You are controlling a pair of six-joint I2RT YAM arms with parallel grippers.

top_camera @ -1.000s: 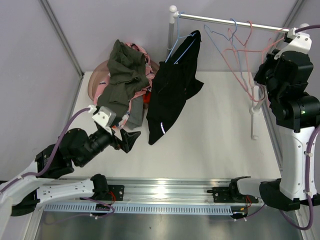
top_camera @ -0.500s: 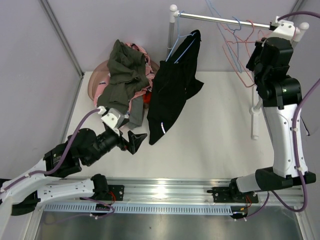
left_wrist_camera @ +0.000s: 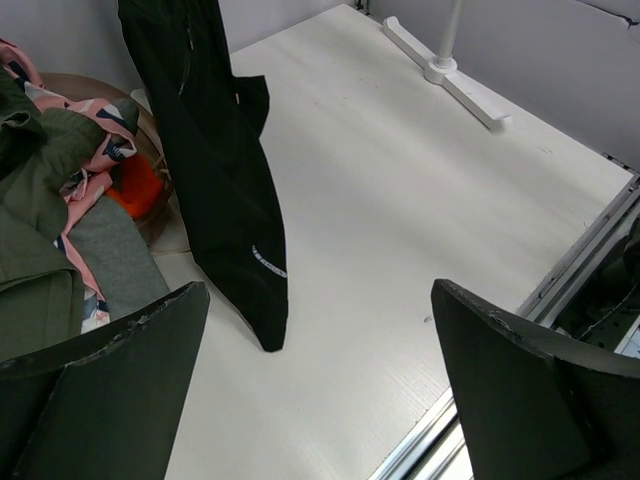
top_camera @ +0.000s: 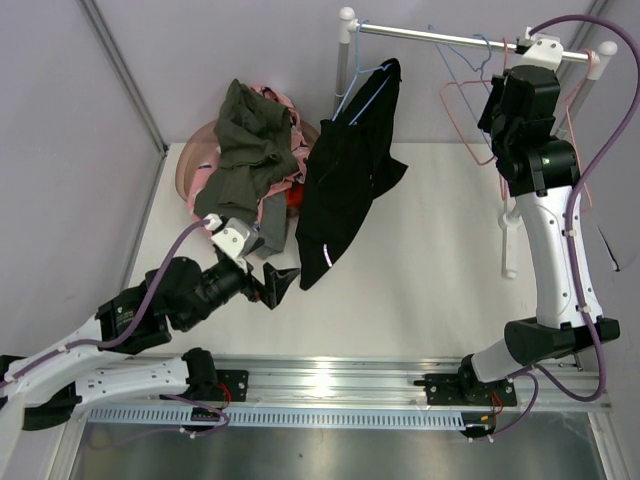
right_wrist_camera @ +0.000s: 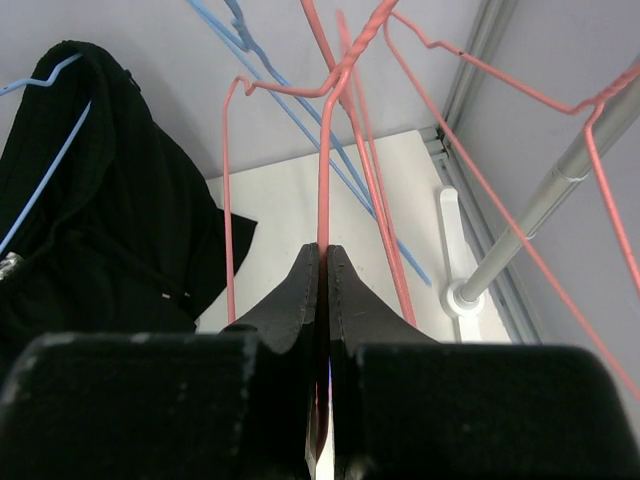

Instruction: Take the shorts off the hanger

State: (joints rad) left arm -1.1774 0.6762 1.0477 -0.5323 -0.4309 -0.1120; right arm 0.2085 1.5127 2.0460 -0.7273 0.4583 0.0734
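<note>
Black shorts (top_camera: 345, 185) hang on a blue hanger (top_camera: 365, 85) at the left end of the rail (top_camera: 430, 40); their lower tip almost reaches the table. They also show in the left wrist view (left_wrist_camera: 215, 180) and the right wrist view (right_wrist_camera: 95, 220). Olive, pink-patterned and orange shorts lie piled (top_camera: 245, 150) in a basket. My left gripper (top_camera: 277, 283) is open and empty, high over the table beside the black shorts' lower tip (left_wrist_camera: 270, 335). My right gripper (top_camera: 492, 112) is up by the rail, shut on an empty pink wire hanger (right_wrist_camera: 324, 160).
More empty pink and blue wire hangers (right_wrist_camera: 440, 150) hang on the rail around my right gripper. The white rack post and foot (left_wrist_camera: 445, 75) stand at the table's right. The basket's rim (top_camera: 190, 165) sits at the far left. Grey walls enclose the table.
My right arm has swung left along the rail, carrying the pink hanger with it. My left gripper has moved right and forward, closer to the black shorts' lower tip.
</note>
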